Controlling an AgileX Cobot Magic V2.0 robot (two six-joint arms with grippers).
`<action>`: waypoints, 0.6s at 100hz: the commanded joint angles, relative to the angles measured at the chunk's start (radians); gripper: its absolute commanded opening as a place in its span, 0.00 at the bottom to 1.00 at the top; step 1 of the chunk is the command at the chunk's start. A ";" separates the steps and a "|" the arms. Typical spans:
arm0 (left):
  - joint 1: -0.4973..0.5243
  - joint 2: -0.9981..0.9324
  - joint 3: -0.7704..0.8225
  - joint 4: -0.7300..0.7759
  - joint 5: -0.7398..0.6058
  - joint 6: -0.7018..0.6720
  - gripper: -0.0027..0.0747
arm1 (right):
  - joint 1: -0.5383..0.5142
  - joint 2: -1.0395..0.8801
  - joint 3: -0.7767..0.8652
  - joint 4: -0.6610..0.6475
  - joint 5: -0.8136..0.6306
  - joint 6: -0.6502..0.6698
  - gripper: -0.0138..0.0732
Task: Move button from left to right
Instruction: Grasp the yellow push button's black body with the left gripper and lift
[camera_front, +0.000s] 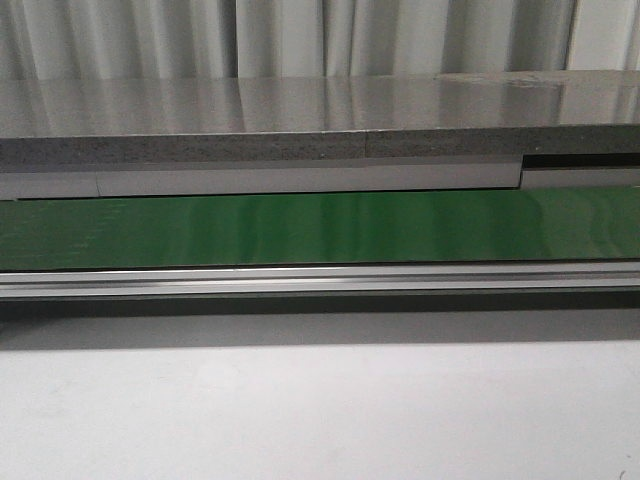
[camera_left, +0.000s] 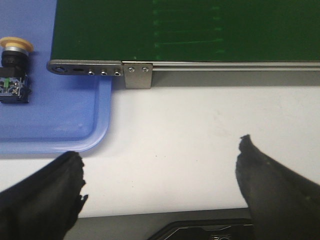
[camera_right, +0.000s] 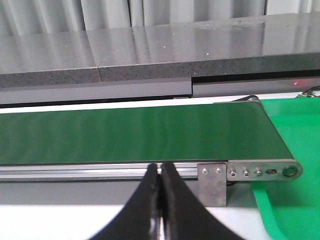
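Note:
The button (camera_left: 14, 70) lies on its side on a blue tray (camera_left: 55, 125) in the left wrist view; it has a yellow-orange cap and a dark boxy body with green details. My left gripper (camera_left: 160, 160) is open and empty over the white table, apart from the button and to one side of the tray. My right gripper (camera_right: 161, 172) is shut and empty, its black fingers (camera_right: 145, 200) pressed together in front of the green conveyor belt (camera_right: 130, 132). Neither gripper nor the button shows in the front view.
The green belt (camera_front: 320, 228) runs across the front view, with a silver rail (camera_front: 320, 280) before it and a grey counter (camera_front: 300, 120) behind. A metal bracket (camera_left: 137, 75) ends the belt by the blue tray. A green tray (camera_right: 295, 200) lies at the belt's other end.

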 joint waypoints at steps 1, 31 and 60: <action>-0.004 0.004 -0.042 -0.001 -0.028 -0.005 0.89 | 0.003 -0.020 -0.015 -0.010 -0.080 0.000 0.08; -0.001 0.101 -0.213 0.180 0.035 -0.082 0.89 | 0.003 -0.020 -0.015 -0.010 -0.080 0.000 0.08; 0.116 0.294 -0.415 0.311 0.101 -0.125 0.89 | 0.003 -0.020 -0.015 -0.010 -0.080 0.000 0.08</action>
